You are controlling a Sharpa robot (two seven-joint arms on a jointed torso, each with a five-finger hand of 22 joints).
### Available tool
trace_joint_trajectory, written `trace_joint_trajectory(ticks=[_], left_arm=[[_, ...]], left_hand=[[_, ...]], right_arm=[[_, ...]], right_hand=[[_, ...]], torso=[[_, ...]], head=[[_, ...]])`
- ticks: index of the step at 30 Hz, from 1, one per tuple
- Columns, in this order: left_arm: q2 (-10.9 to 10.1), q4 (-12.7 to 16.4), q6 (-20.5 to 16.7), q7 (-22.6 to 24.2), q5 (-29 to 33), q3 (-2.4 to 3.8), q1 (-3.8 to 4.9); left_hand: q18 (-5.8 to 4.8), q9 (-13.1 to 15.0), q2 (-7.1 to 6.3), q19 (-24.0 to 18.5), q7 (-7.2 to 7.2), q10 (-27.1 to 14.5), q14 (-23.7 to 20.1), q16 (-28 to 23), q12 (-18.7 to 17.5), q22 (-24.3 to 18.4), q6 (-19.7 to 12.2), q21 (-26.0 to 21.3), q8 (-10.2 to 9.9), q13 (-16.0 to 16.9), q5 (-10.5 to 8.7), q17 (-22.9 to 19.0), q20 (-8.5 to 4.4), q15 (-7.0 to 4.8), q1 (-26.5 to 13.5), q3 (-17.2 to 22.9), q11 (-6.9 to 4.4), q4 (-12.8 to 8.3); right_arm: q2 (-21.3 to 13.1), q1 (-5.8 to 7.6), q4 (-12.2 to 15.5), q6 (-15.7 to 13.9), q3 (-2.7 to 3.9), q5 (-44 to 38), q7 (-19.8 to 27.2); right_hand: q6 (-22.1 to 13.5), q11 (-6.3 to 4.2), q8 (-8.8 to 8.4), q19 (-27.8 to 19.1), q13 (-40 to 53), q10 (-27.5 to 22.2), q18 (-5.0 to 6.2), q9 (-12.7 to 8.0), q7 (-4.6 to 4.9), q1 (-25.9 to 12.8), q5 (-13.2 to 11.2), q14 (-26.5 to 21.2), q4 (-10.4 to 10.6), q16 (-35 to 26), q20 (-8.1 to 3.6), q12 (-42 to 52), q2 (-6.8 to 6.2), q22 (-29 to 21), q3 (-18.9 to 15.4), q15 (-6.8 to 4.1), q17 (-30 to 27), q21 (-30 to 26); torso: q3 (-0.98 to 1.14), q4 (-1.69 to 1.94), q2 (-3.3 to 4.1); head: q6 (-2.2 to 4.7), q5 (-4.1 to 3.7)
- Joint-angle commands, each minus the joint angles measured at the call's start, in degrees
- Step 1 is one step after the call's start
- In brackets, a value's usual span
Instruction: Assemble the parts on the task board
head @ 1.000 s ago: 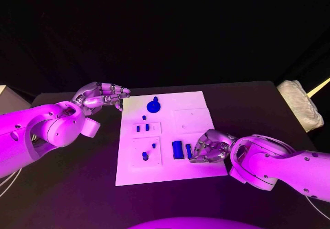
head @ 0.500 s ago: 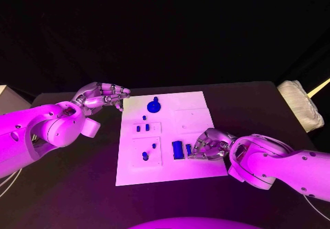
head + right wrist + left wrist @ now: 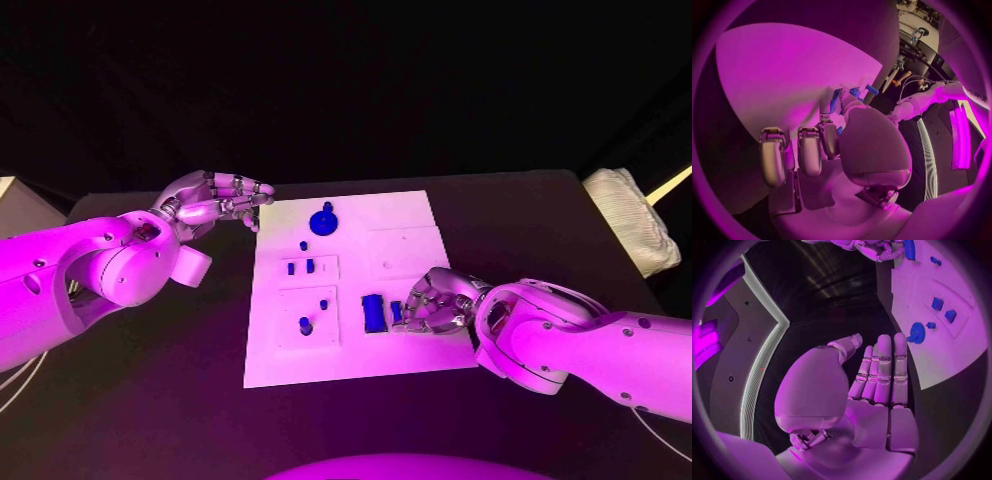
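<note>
As the right robot hand point(image 3: 434, 303) has edged, fingers curled, onto the narrow blue part point(image 3: 395, 314) beside the blue block point(image 3: 374, 313), a grasp seems imminent, though contact is unclear; the left robot hand point(image 3: 216, 198) stays empty, fingers loosely apart.

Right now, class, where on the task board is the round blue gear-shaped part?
In the head view the round blue part lies at the far end of the task board, toward its left side, nearest the left hand, which hovers off the board's far-left corner.

White task board point(image 3: 411, 215) mid-table, small blue parts point(image 3: 322, 221) seemingly seated on it.
</note>
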Motion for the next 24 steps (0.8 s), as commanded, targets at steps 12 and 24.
trace_joint_trajectory(ticks=[12, 24], left_arm=[[0.12, 0.09, 0.71, 0.41, 0.07, 0.03, 0.03], [0.16, 0.04, 0.68, 0.45, 0.07, 0.03, 0.03]], left_hand=[[0.79, -0.08, -0.06, 0.38, -0.05, -0.43, 0.0, -0.09, 0.36, -0.11, -0.46, -0.22, 0.3, -0.07, -0.04, 0.1, 0.06, 0.2, -0.54, -0.02, -0.1, 0.56], [0.79, -0.08, -0.06, 0.38, -0.05, -0.43, 0.0, -0.09, 0.36, -0.11, -0.46, -0.22, 0.3, -0.07, -0.04, 0.1, 0.06, 0.2, -0.54, -0.02, -0.1, 0.56]], right_arm=[[0.18, -0.22, -0.25, 2.76, -0.03, -8.76, -3.02], [-0.03, -0.23, 0.06, -1.0, -0.03, -5.78, 0.34]], right_hand=[[0.1, -0.53, 0.38, 5.51, 6.47, 0.57, -0.94, -0.16, -0.66, 5.36, -2.53, 4.37, -1.21, 0.18, -0.14, 0.41, 0.32, 14.65, 1.5, -0.19, 7.34, 0.45], [-0.03, -0.12, 0.34, 5.3, 6.08, 0.31, -0.81, -0.46, -0.19, 1.01, -2.04, 4.27, 1.12, -0.07, 0.05, -0.31, -0.3, 14.47, -0.17, 0.12, 6.88, -0.2]], torso=[[0.1, -0.07, 0.02], [0.07, -0.12, 0.0]], head=[[0.05, 0.01], [0.31, -0.05]])
